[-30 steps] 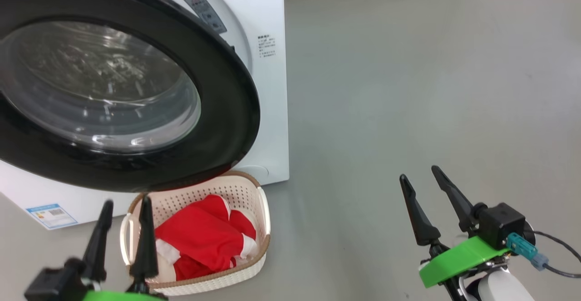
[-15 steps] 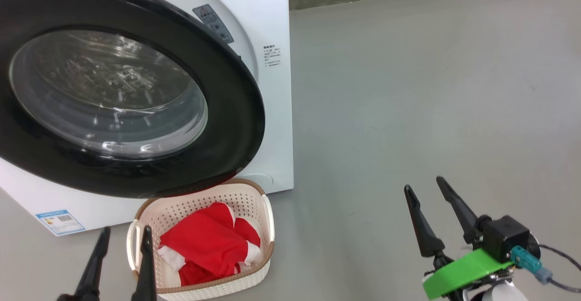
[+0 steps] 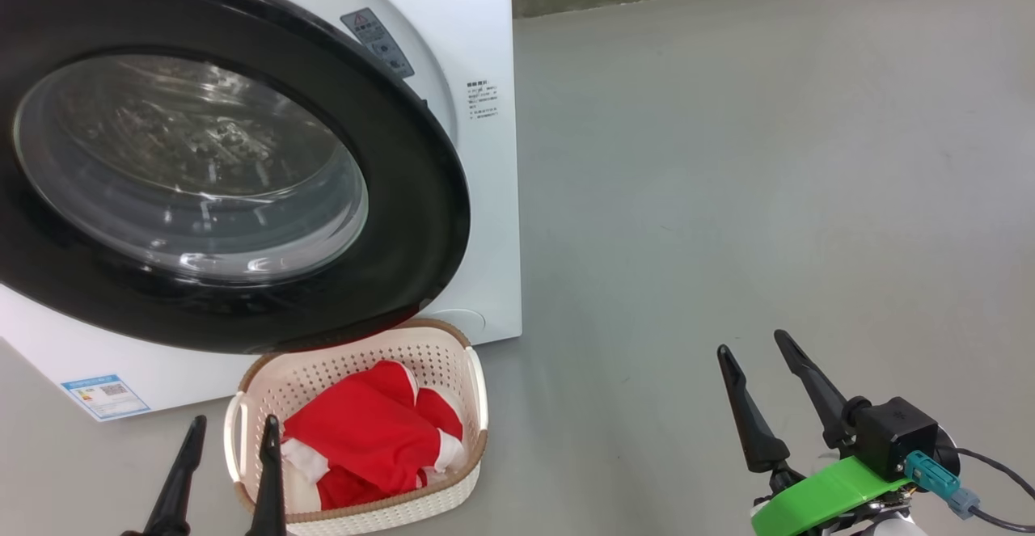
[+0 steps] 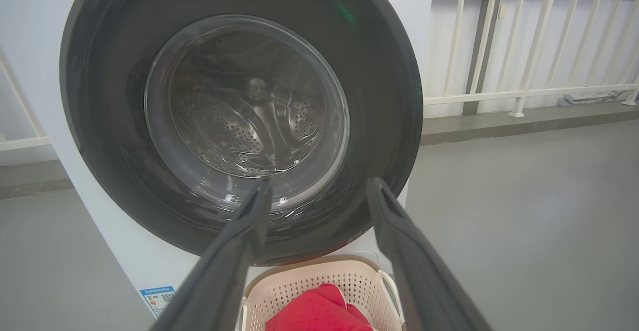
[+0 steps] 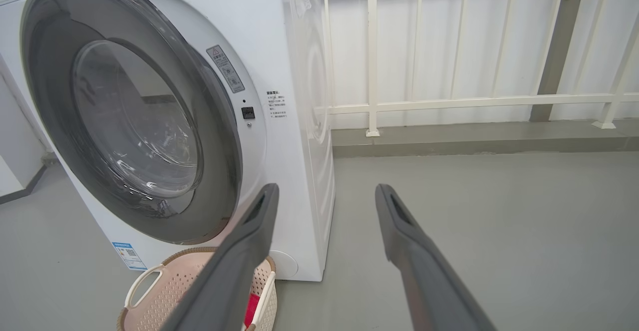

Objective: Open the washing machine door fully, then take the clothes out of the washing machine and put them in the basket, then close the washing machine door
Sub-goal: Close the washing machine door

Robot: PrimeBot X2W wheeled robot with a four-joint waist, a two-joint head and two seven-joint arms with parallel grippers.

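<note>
Filling 9 to 12 o'clock of the head view: the washing machine (image 3: pixel 485 221). Across its front, the washing machine door (image 3: pixel 420 196), black rim overhanging the basket (image 3: pixel 348 366) at 6 o'clock. Standing ajar, free edge toward 3 o'clock; not latched. Inside the basket, the clothes (image 3: pixel 364 431), red and heaped. Probably left to do: press the door shut. At 7 o'clock, the left tool (image 3: pixel 234 423), released and empty, just beside the basket, with the door dead ahead at 12 o'clock in its wrist view, so the nearer arm. At 5 o'clock, the right tool (image 3: pixel 752 343), likewise spread and empty, well apart over bare floor (image 3: pixel 728 156).
</note>
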